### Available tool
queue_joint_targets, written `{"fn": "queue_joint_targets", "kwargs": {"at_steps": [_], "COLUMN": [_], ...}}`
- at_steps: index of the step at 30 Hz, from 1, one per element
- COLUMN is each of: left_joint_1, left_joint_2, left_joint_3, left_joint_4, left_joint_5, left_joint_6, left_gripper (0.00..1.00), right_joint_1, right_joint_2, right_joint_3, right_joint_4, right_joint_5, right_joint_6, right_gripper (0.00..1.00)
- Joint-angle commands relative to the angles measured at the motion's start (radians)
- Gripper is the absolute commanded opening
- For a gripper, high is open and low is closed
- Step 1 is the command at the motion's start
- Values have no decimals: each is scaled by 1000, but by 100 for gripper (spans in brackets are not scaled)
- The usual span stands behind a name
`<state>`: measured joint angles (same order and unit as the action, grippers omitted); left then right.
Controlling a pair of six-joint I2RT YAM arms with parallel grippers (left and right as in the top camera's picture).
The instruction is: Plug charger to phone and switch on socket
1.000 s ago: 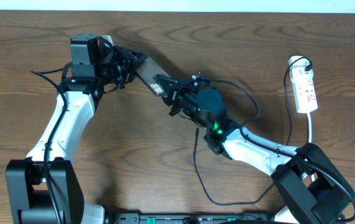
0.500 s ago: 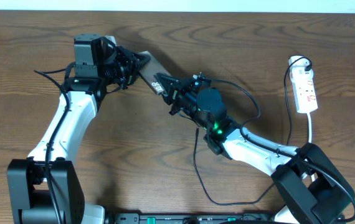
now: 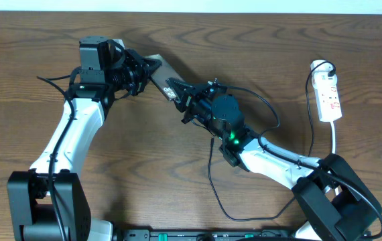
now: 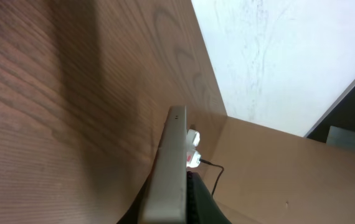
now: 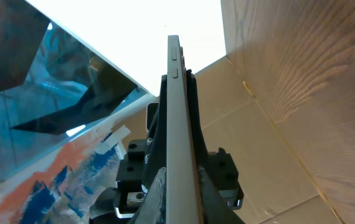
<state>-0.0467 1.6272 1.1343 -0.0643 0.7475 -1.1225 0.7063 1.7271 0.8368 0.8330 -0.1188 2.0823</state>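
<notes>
Gripped the phone (image 3: pixel 161 70) at both ends over the upper middle of the table (image 3: pixel 278 40), with the left gripper (image 3: pixel 144 70) clamped tight on the upper-left end and the right gripper (image 3: pixel 183 94) clamped tight on the lower-right end. Showed it edge-on in both wrist views. Found the socket (image 3: pixel 330 97) well apart by the right edge, with the charger (image 3: pixel 310 117) cable running down just beside it.

This looks like a robotics lab bench. A left arm (image 3: pixel 70 127) and a right arm (image 3: pixel 271 163) stand at the 6 o'clock edge of a wood-grain table (image 3: pixel 30 40). A white power strip (image 3: pixel 330 97) lies at 3 o'clock, and a plain white wall (image 3: pixel 191 5) runs along 12 o'clock.
</notes>
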Motion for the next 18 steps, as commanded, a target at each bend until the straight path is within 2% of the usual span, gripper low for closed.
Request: {"fn": "queue_joint_targets", "kwargs": {"at_steps": [1,3,4,6,7,8,13,16,18], "left_joint_1": [-5,-4,-3,1,4,14,64,128,182], "left_joint_2": [-13,-13,-13,-13,-13,-13,-13,-13,-13], "left_joint_3": [-1,-1,-1,-1,-1,-1,-1,-1,-1], "left_joint_4": [2,2,2,2,2,2,2,8,44], "left_joint_5": [-1,-1,-1,0,0,0,0,39,121], "left_joint_6": [37,37,37,37,37,37,37,43,63], "left_gripper": [8,7,8,7,7,8,7,8,8], "right_joint_1": [11,11,11,11,9,9,-1,-33,-72], "right_joint_2": [-6,-6,-6,-6,-6,-6,-6,-6,-6], "right_joint_3": [13,13,13,13,13,13,13,13,12], "right_joint_4": [4,4,3,3,4,4,4,1,-19], "right_joint_5": [-3,-3,-3,-4,-4,-4,-7,-51,-107], "right_joint_6": [-31,-31,-31,-31,-34,-34,-66,-201,-319], "right_gripper": [22,38,54,77,86,99,99,99,99]}}
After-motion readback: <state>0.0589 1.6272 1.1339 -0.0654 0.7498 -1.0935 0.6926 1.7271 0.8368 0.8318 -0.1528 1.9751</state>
